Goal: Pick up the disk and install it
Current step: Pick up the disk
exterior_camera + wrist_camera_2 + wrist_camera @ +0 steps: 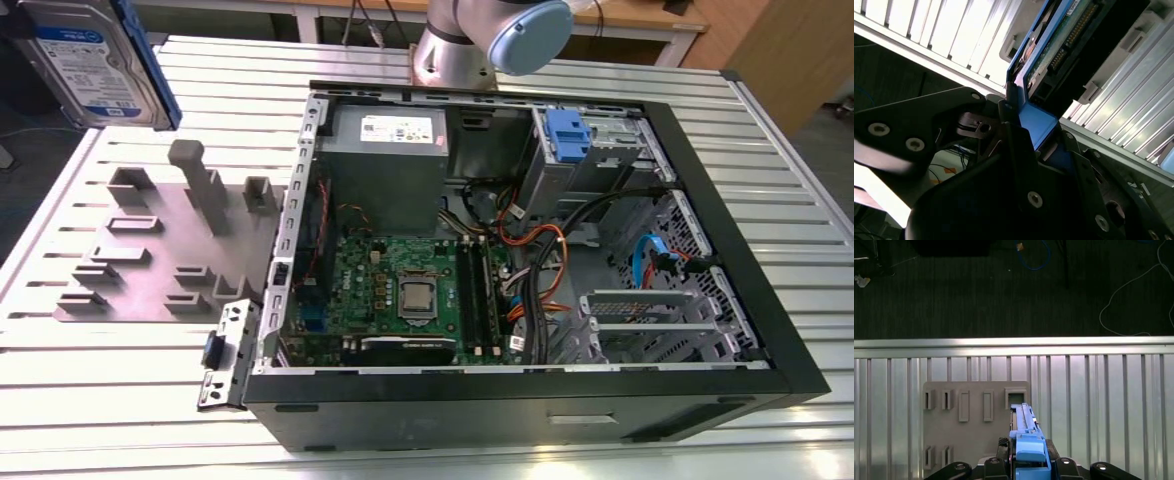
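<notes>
My hand is clenched on the disk, its dark fingers pressing the blue bracket from both sides. The disk hangs in the air at the exterior view's left, with its blue-and-white label facing outward. In the first wrist view the hand points down over the grey slotted fixture on the ribbed bench, beside the open computer case.
</notes>
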### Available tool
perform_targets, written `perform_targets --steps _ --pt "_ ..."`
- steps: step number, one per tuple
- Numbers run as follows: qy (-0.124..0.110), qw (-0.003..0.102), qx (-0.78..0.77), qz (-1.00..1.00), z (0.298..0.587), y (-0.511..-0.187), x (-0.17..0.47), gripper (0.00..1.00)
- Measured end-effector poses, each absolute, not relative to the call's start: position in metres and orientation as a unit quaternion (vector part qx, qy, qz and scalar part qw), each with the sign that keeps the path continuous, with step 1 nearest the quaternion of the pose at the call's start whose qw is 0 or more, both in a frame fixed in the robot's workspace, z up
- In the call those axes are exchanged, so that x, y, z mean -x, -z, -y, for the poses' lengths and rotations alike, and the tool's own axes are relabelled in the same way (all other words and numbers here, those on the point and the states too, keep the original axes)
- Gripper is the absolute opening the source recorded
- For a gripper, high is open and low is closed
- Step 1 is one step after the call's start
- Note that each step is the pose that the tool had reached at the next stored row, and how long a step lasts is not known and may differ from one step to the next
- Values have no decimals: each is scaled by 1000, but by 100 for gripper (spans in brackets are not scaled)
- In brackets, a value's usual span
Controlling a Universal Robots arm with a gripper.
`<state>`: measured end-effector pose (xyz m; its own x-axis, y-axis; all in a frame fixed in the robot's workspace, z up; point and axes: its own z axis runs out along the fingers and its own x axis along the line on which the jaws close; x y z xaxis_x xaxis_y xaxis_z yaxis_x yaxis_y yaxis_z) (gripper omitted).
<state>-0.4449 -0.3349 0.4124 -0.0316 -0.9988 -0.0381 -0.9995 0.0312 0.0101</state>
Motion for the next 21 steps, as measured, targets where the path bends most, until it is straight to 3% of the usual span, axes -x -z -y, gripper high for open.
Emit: perform_targets --steps 21 --pt "-17 10 696 -718 335 -416 445 37"
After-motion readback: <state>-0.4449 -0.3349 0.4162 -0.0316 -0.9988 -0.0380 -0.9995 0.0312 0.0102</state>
